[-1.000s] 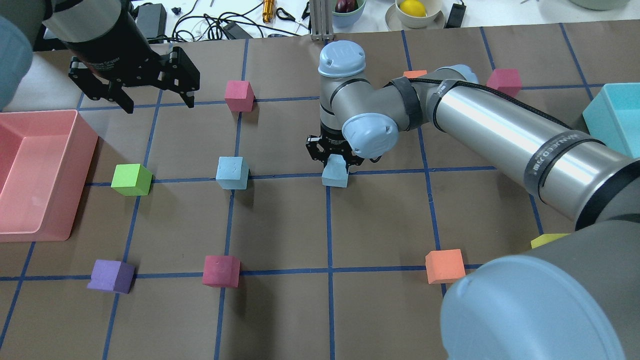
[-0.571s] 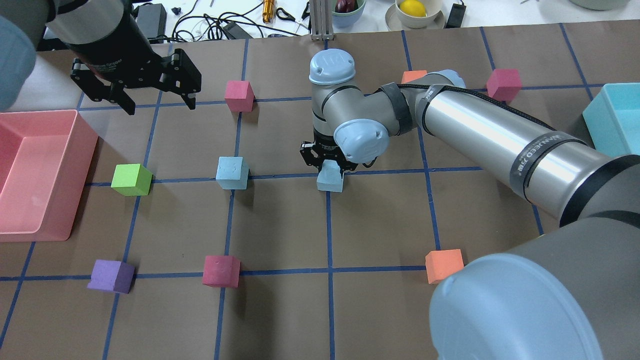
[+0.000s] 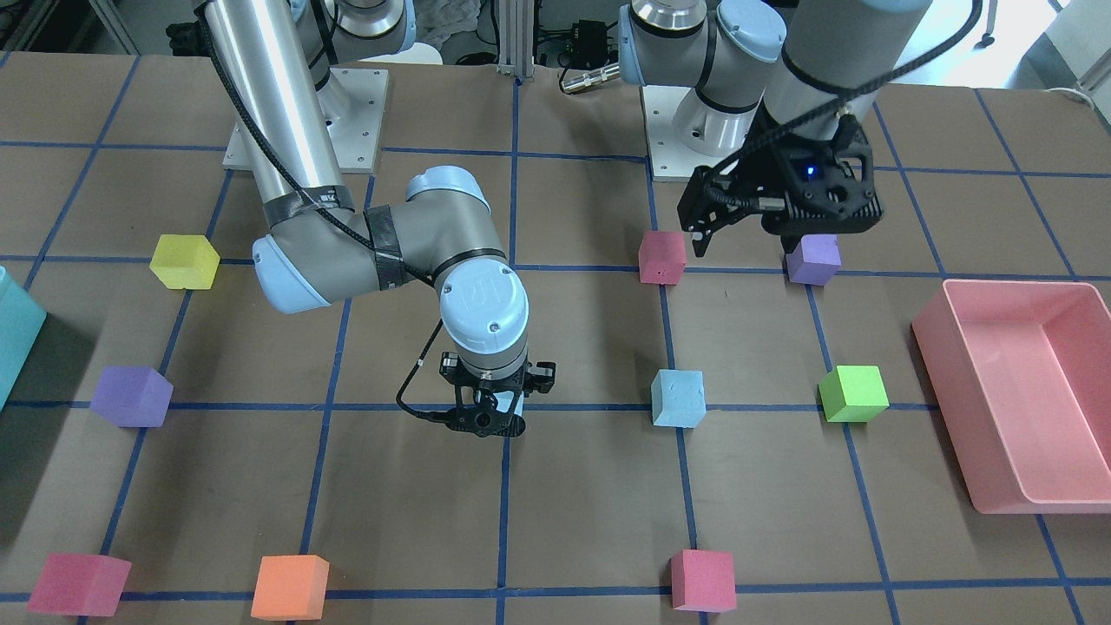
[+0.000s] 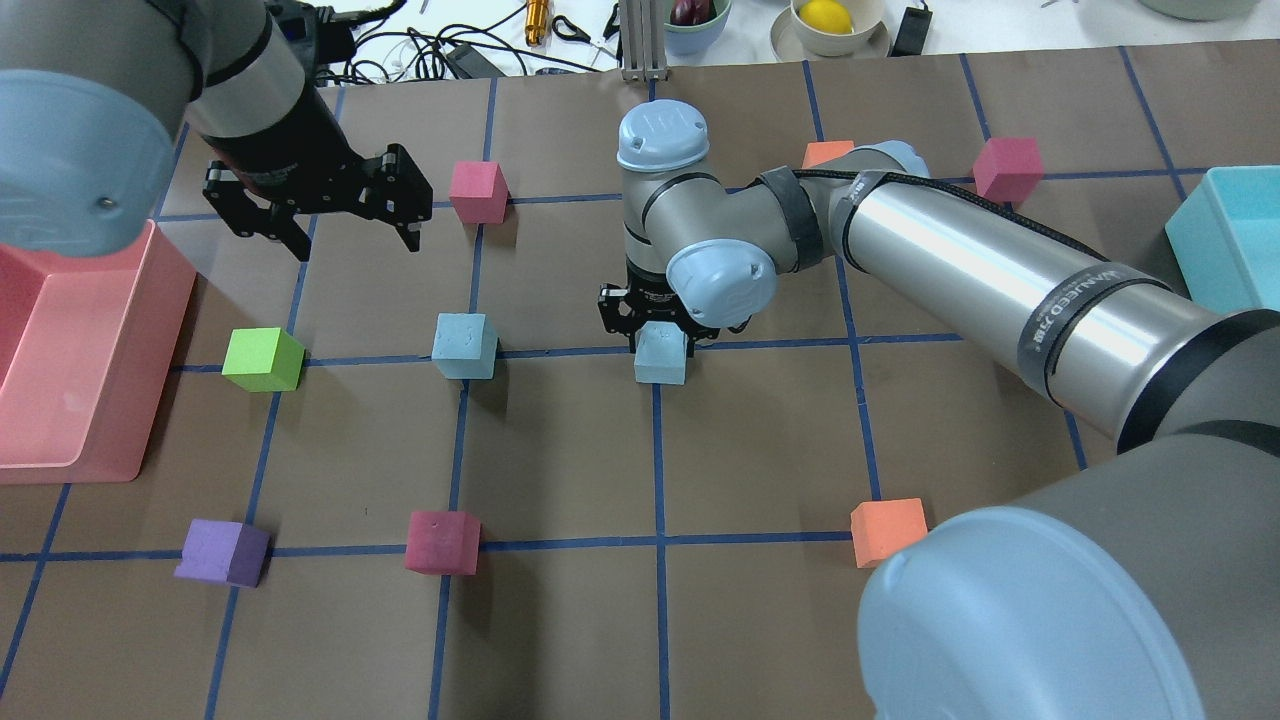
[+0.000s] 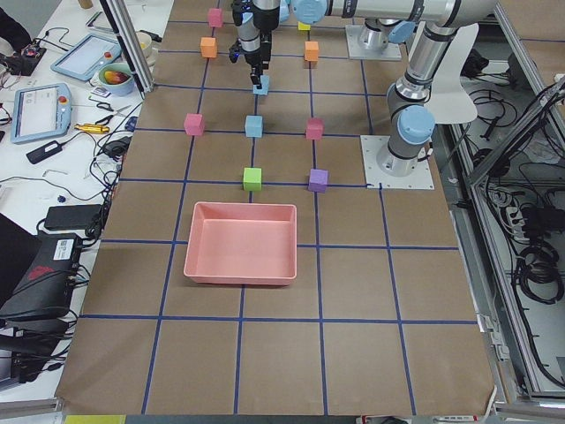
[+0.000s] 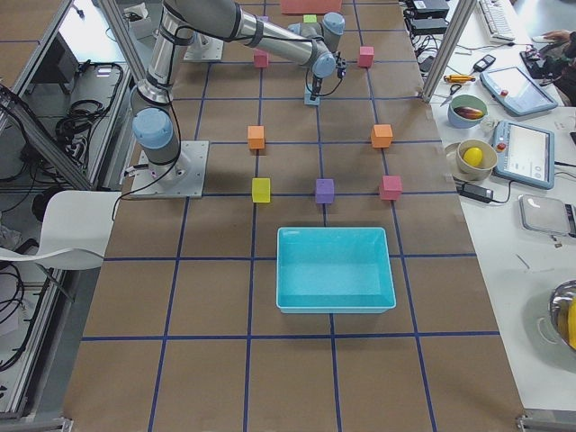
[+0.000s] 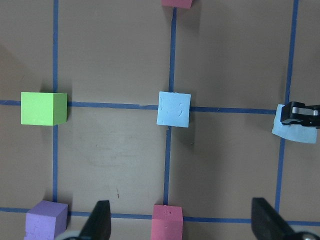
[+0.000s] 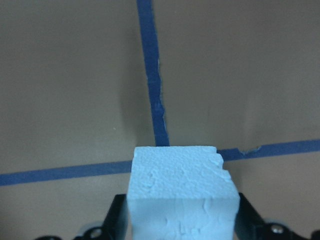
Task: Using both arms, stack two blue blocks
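My right gripper is opening to let go of a pale blue block at a crossing of blue tape lines near the table's middle. The block fills the bottom of the right wrist view, between the black fingers. The other blue block sits on the table to its left, apart from it, and shows in the left wrist view. My left gripper is open and empty, high above the table, farther back and left of that block.
A green cube lies left of the free blue block. Pink cubes, a purple cube and an orange cube lie around. A pink bin stands at the left edge, a teal bin at the right.
My right gripper has carried its blue block a little to the left and straightened it. My left gripper has moved lower, still open.
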Robot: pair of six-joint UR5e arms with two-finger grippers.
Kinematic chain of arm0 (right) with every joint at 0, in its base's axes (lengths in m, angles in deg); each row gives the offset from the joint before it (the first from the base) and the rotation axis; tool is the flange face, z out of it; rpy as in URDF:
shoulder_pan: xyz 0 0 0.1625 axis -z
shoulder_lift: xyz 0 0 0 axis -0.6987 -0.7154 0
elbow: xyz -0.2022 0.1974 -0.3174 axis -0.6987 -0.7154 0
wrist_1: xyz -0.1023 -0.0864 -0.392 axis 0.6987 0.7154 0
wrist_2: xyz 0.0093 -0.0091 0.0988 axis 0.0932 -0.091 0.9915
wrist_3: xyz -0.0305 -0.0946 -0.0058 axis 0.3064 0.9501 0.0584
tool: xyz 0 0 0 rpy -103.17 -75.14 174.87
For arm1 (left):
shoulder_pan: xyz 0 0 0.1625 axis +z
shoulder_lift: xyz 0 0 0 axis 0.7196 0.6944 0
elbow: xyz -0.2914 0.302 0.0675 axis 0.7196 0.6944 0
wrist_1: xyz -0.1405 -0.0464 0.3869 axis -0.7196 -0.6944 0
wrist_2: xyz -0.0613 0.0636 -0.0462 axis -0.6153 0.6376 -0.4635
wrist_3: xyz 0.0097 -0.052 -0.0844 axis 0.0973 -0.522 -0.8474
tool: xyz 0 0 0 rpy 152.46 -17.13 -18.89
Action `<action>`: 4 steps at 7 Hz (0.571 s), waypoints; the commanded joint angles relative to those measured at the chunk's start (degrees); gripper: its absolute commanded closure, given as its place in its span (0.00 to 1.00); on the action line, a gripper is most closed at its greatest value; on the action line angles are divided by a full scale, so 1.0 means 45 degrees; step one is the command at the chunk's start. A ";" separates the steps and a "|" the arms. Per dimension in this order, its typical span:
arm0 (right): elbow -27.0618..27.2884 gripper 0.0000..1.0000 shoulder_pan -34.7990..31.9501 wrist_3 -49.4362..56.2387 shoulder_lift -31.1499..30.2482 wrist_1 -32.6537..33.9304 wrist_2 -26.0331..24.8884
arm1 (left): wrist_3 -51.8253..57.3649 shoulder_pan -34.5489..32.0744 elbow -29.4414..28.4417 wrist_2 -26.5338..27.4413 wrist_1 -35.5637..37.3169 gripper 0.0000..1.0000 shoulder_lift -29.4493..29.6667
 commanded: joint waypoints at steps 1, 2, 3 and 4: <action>-0.0038 0.00 0.0030 0.0060 -0.0269 -0.0072 -0.0015 | 0.0049 0.0000 0.2742 -0.0004 0.4423 0.00 0.1143; -0.0212 0.00 0.0281 0.0098 -0.0619 -0.0227 -0.0053 | 0.0089 0.0000 0.3782 -0.0294 0.6110 0.00 0.1747; -0.0658 0.00 0.0767 0.0176 -0.1260 -0.1350 -0.0170 | 0.0360 0.0000 0.4372 -0.0355 0.7326 0.00 0.2468; -0.1108 0.00 0.1797 0.1202 -0.1944 -0.2734 -0.0094 | 0.0633 0.0000 0.4456 -0.0317 0.7918 0.00 0.3133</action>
